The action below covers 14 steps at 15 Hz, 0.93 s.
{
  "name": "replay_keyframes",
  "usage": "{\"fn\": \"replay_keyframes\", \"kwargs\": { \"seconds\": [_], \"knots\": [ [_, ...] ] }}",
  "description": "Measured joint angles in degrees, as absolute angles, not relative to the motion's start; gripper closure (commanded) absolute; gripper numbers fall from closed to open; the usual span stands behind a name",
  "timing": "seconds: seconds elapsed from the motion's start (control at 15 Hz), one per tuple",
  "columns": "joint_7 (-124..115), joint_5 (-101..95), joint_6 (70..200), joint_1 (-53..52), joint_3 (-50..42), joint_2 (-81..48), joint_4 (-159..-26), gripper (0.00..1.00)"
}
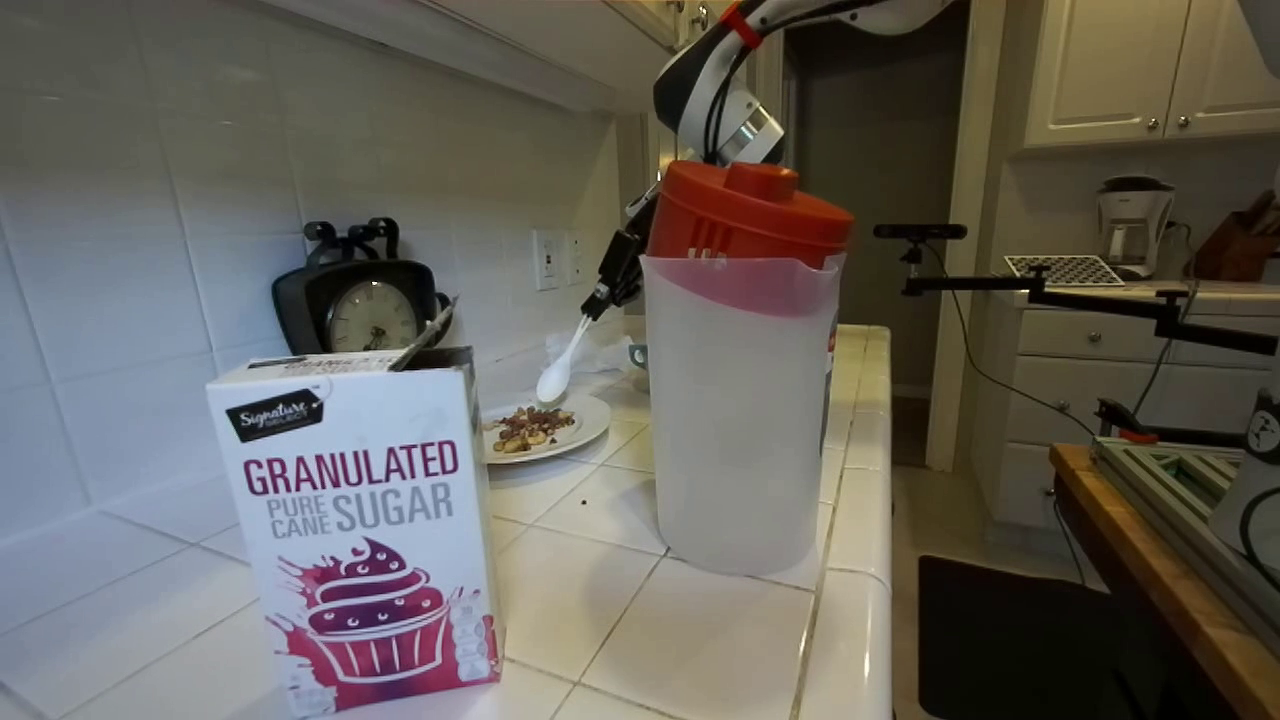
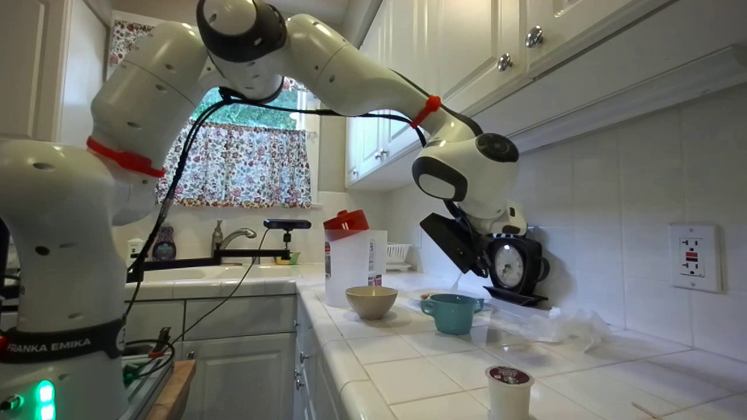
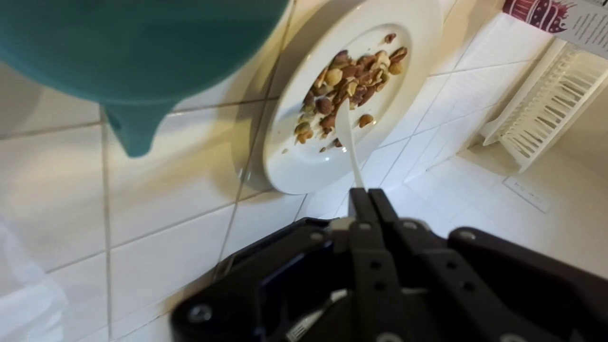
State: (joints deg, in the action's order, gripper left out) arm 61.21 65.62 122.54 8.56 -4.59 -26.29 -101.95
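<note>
The gripper [image 3: 367,191] is clamped on the spoon [image 3: 346,127], aiming it down at nuts [image 3: 351,88] on the plate [image 3: 306,164] below; slow, shallow strokes should scatter fewest.

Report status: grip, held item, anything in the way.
Black two-finger end effector shut on white plastic spoon. Spoon angled down toward brown mixed nuts on round white plate, contact unclear. Teal two-handled cup nearby, seemingly not blocking.
</note>
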Motion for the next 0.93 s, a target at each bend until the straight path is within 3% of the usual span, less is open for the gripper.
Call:
{"fn": "replay_keyframes", "kwargs": {
  "seconds": [0.93],
  "knots": [
    [62.2, 55.8, 123.0, 8.6, -3.5, -27.0, -97.8, 0.99]
  ]
}}
